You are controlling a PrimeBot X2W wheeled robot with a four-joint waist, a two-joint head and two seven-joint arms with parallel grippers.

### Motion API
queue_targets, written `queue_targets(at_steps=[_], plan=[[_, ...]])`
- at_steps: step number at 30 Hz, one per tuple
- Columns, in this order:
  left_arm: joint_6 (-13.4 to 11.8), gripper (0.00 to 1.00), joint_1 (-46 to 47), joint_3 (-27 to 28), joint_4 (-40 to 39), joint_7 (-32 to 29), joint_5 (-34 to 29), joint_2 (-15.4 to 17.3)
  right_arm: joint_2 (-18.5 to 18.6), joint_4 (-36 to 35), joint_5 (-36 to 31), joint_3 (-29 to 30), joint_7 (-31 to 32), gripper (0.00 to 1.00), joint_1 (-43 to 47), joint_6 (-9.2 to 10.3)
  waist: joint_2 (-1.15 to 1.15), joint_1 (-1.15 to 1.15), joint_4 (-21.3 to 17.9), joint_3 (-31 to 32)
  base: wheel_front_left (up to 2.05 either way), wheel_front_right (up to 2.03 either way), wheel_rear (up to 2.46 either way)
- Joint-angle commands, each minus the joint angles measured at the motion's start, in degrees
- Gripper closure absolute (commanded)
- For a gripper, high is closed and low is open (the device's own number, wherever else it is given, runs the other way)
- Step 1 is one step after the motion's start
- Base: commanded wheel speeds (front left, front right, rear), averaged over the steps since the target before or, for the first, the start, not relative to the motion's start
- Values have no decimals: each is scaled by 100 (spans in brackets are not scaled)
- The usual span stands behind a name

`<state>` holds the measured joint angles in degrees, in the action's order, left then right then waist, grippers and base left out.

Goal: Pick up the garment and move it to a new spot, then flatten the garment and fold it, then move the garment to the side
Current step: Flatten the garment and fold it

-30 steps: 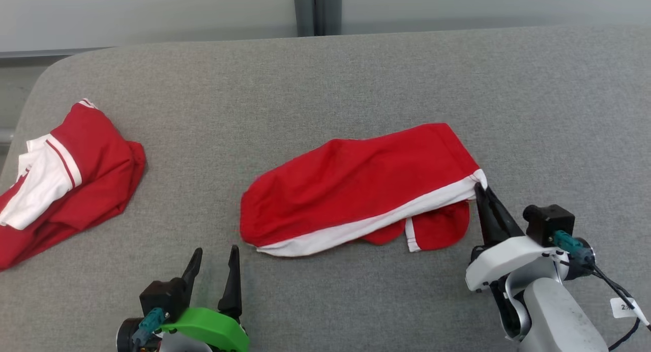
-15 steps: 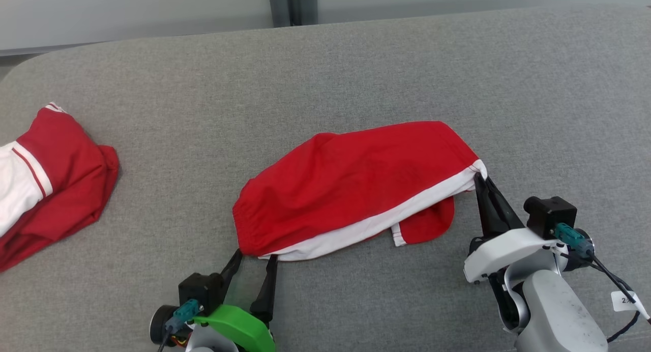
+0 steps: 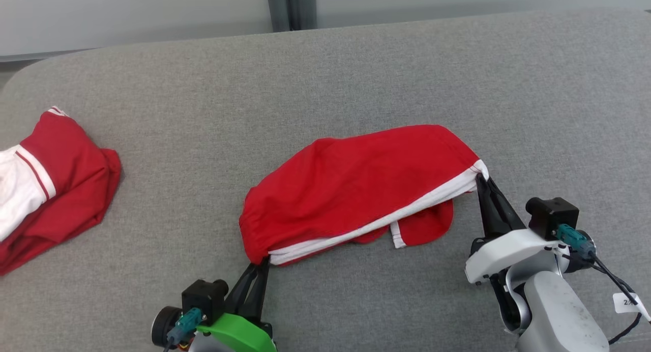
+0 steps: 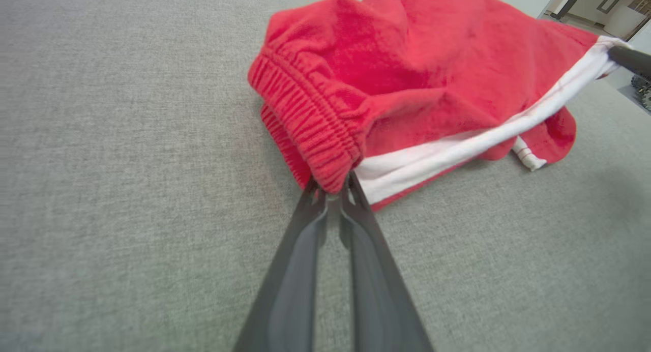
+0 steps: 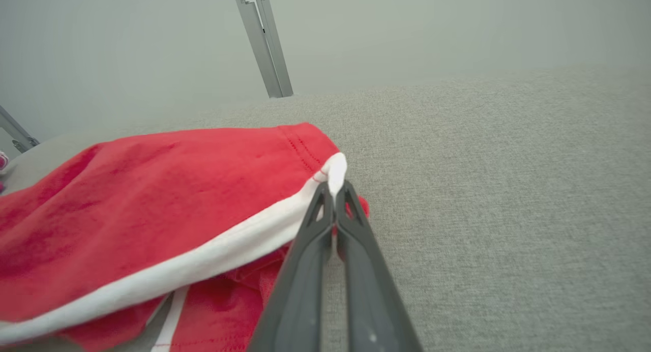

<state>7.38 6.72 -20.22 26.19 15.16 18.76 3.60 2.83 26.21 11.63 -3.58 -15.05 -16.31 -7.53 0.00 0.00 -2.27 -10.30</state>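
The garment is a pair of red shorts with a white side stripe, lying mid-table. In the head view my left gripper is shut on its near-left corner. The left wrist view shows those fingertips pinching the red elastic waistband. My right gripper is shut on the white-striped hem corner at the garment's right end; in the right wrist view the same gripper pinches the white edge. The cloth is slightly raised at the right grip.
A second red and white garment lies bunched at the left edge of the grey fabric table. Grey posts stand behind the far edge. Bare grey surface lies behind and to the right of the shorts.
My left gripper moved right to the garment's near-left corner and shut on the waistband. The right gripper kept its grip on the hem. The head camera shifted a little.
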Motion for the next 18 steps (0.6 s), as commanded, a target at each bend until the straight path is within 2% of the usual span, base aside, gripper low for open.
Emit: queue_targets(at_steps=[1, 6, 11, 18], plan=[[17, 100, -31, 51, -115, -1, -10, 69, 15, -26, 85, 14, -18, 100, 71, 8, 0, 0, 71, 123, 0, 0, 0], [17, 100, -89, 129, -643, -1, -51, 202, 15, -234, 291, -7, -19, 100, 41, 8, 0, 0, 137, 481, 0, 0, 0], [17, 100, 246, 230, -1112, 0, -100, 454, 17, -538, 414, -113, -18, 100, -156, 8, 0, 0, 78, 928, 0, 0, 0], [16, 100, 1295, 211, -1725, -1, -134, 1128, 40, -1016, 430, -190, -18, 100, -772, 8, 0, 0, -91, 1283, 0, 0, 0]])
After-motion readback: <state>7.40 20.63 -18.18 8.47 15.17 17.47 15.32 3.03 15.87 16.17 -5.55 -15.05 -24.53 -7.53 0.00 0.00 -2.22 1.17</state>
